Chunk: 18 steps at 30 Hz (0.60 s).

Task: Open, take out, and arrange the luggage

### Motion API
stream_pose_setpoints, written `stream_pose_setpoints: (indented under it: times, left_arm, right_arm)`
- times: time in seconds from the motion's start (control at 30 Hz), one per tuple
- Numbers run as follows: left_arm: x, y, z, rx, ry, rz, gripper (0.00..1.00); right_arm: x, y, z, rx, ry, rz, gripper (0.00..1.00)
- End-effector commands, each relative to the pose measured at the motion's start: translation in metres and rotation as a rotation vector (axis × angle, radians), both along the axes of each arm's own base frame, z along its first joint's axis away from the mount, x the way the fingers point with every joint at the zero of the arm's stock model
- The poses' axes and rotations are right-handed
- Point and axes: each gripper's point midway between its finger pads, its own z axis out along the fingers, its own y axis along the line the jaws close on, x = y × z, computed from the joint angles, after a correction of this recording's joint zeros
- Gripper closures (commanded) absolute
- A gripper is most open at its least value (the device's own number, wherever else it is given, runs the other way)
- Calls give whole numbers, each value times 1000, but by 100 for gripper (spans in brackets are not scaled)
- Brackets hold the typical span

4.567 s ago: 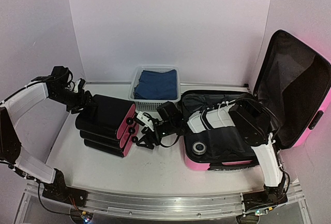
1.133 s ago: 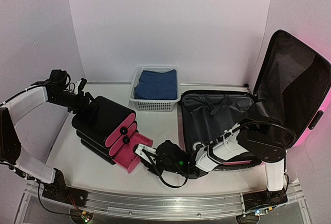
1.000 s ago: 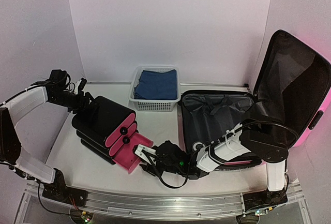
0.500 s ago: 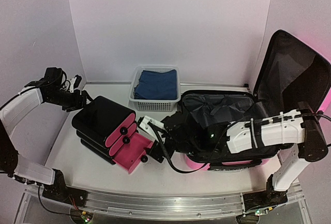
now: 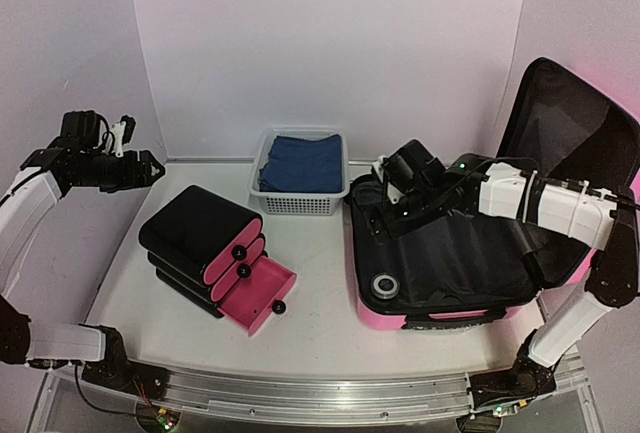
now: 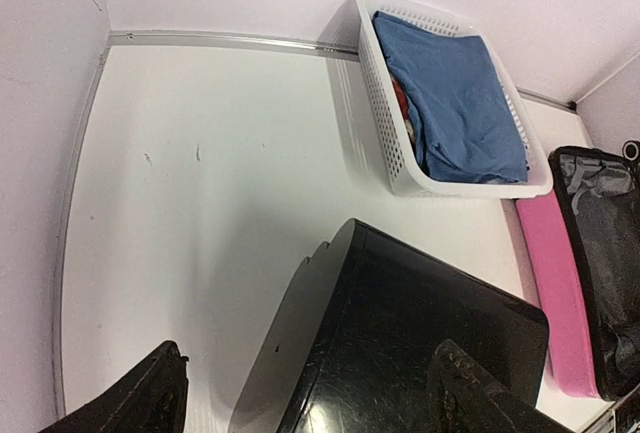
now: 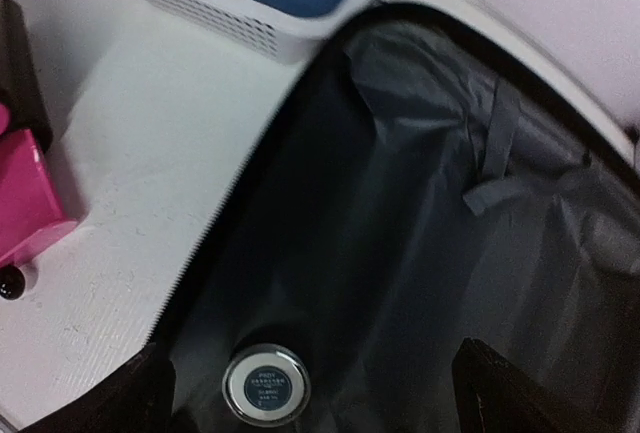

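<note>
The luggage (image 5: 455, 265) lies open at the right end of the worktop (image 5: 320, 243); its base rests flat with the black lining facing up, and its lid (image 5: 575, 168) stands upright along the right side, pink shell showing at the edges; a small round tin (image 5: 385, 284) sits in the base at the near left corner. The right arm's fingers (image 7: 530, 393) hang over the rear left part of the luggage's base, spread apart with nothing between them. Just left of the luggage's far corner stands a white basket (image 5: 300, 203) holding folded blue cloth (image 5: 303, 161); farther left of the luggage is a black drawer unit (image 5: 195, 228) with pink fronts, its lowest drawer (image 5: 258, 293) pulled out. The left arm's fingers (image 6: 140, 403) are raised well left of the luggage, above the drawer unit's far side; they too are apart and hold nothing.
</note>
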Motion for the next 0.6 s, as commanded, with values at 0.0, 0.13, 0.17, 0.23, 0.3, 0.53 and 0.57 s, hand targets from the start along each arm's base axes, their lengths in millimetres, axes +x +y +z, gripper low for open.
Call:
stream_pose_setpoints:
  times: [0.0,0.13,0.17,0.23,0.3,0.53,0.57]
  left_arm:
    - [6,6,31,27,-88,25,17]
    - [11,4,26,14,-65,26,17]
    - [12,4,25,10,-59,25,17]
    - [14,3,22,3,-48,26,17]
    - [15,2,20,-5,-40,24,17]
    - [15,1,20,-20,-33,26,17]
    - [15,0,20,-23,-31,24,17]
  right_arm:
    - [-16,-33,-13,140,291,-190,2]
    - [-20,-41,-47,206,494,-282,7]
    - [-22,-40,-56,204,541,-292,10]
    - [-24,-35,-71,202,616,-295,19]
    - [-28,-31,-86,196,678,-306,21]
    - [-33,-23,-120,135,777,-284,18]
    - [-34,-22,-123,123,778,-277,17]
